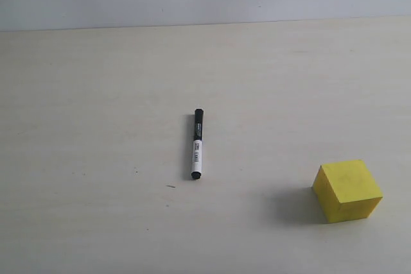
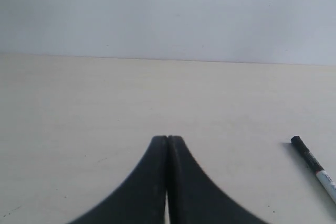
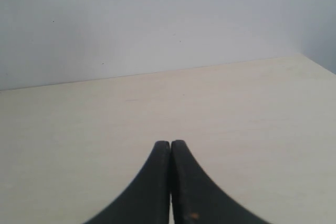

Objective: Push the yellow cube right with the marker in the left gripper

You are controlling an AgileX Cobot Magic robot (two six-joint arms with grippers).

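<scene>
No text is legible; the print on the marker [image 1: 196, 149] is too small to read.

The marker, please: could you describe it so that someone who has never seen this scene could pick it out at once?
Start from the wide pale table that fills the exterior view. Near its middle, well left of the plain bright yellow cube, the slim marker lies flat. It is the only thin thing there: black cap, white labelled barrel, black end.
</scene>
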